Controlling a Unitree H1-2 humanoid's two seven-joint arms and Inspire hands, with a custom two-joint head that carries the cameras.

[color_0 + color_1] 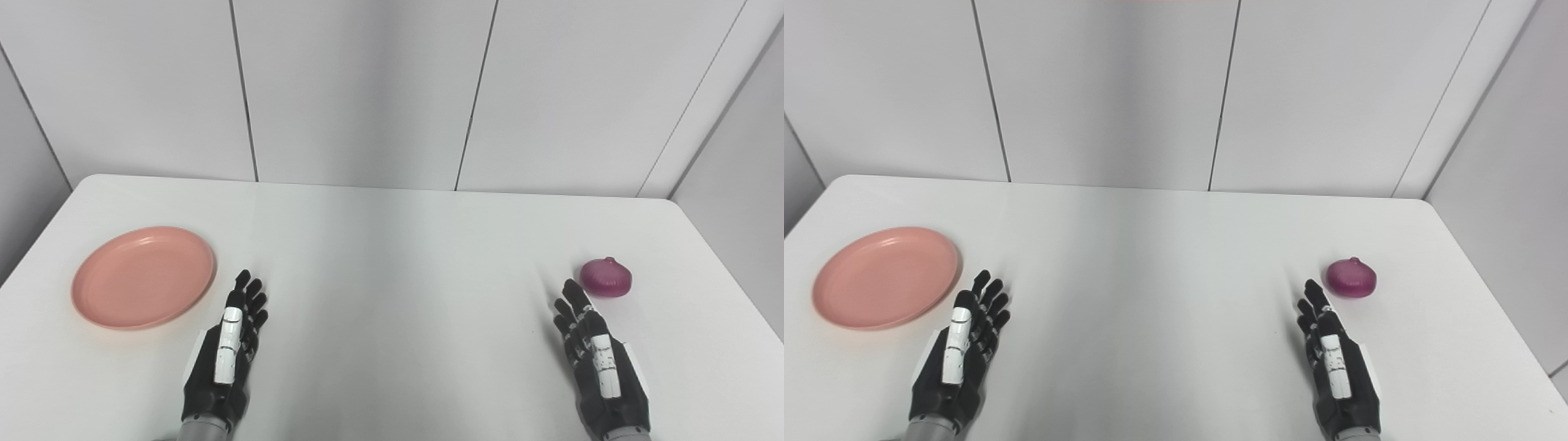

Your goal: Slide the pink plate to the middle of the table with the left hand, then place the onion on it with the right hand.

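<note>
The fingers (248,297) of the left hand (225,358) are stretched forward and a little spread, holding nothing; the hand hovers low over or rests on the white surface (392,257), and which of the two cannot be told. Its fingertips lie just beside the near right rim of the pink plate (143,277), apart from it. The fingers (572,303) of the right hand (597,361) are likewise extended and apart, empty, pointing toward the onion (606,277), near it but not touching.

The plate is round, salmon-pink, shallow, with a raised rim and a flat inner floor, and nothing lies in it. It sits at the left side of the surface, well apart from the middle. The onion is a purple-red bulb, somewhat flattened, glossy, with a small nub at its top; it sits at the right side of the surface, near the right edge.

Counted: one plate, one onion, two hands, each black with a white strip along its back.

The left eye view shows a strip of grey wall at the far left past the surface's left edge; the right eye view shows less of that and more of the surface's right edge, though not the near corner.
</note>
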